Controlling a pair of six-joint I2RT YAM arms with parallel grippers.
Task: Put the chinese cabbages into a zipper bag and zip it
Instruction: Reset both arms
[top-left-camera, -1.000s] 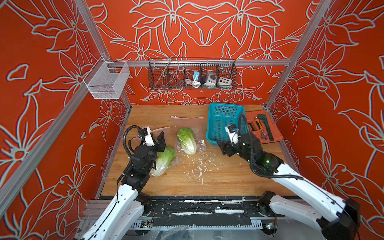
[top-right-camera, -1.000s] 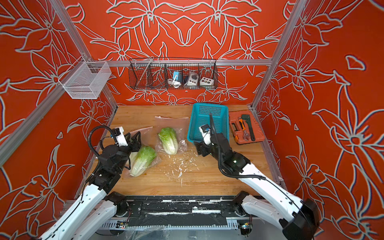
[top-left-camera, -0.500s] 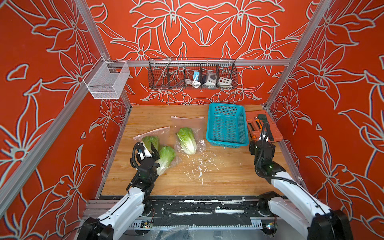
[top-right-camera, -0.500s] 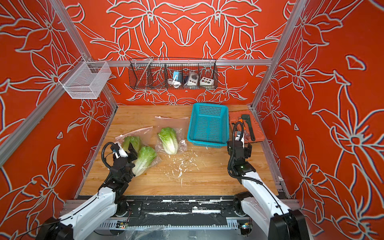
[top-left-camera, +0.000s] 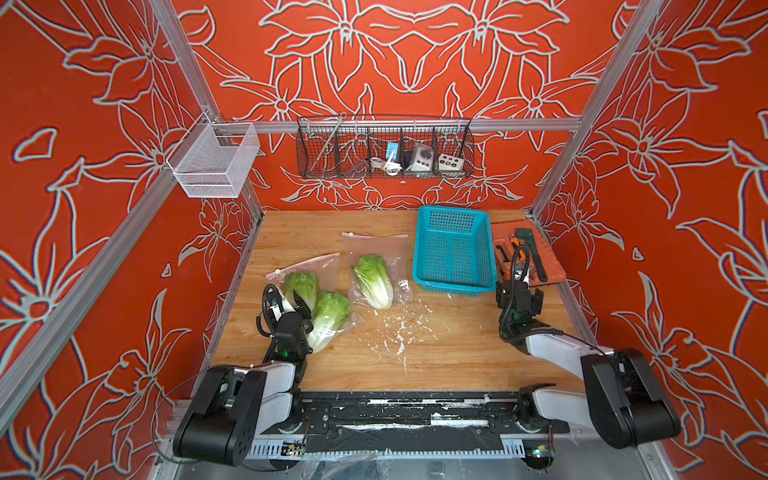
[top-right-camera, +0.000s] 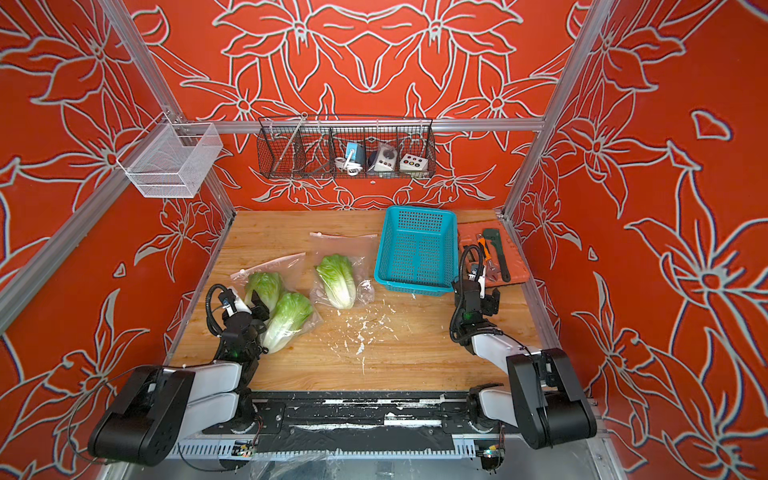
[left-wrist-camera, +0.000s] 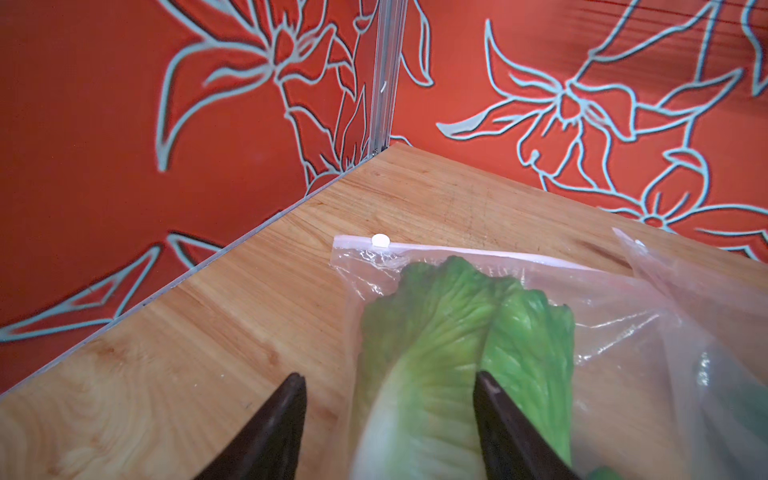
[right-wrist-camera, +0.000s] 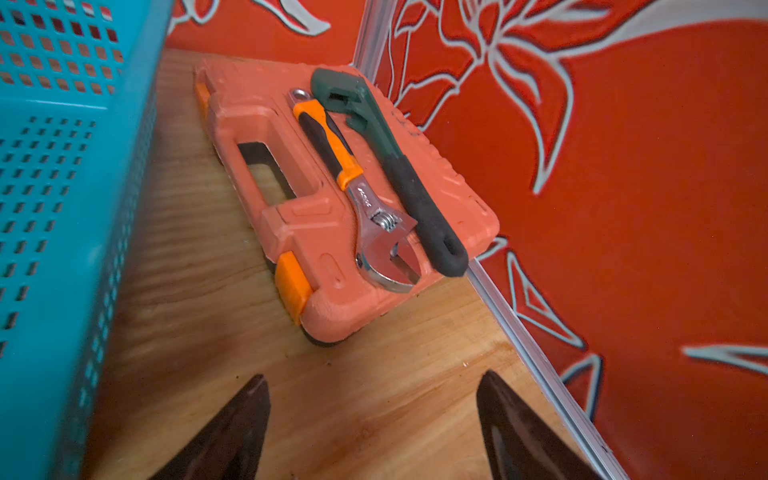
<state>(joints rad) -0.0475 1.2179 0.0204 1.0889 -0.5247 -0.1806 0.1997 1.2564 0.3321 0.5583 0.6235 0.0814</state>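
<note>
Pulled back from bagged cabbages (top-left-camera: 330, 316) and basket (top-left-camera: 419, 249), with left gripper (top-left-camera: 297, 301) and right gripper (top-left-camera: 520, 293) both open, empty; suggests bagging finished.

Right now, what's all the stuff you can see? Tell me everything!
chinese cabbages: three, green-white; two together at one bag, one at the other
zipper bags: two, clear, on the table
teal basket: one, teal, back right
tool case: one, orange, beside the teal basket
wrenches: two, orange-handled and dark green, on the case
wire rack: one, black, back wall
mesh basket: one, white, side wall
left gripper: one, black, open over a cabbage
right gripper: one, black, open over bare table
</note>
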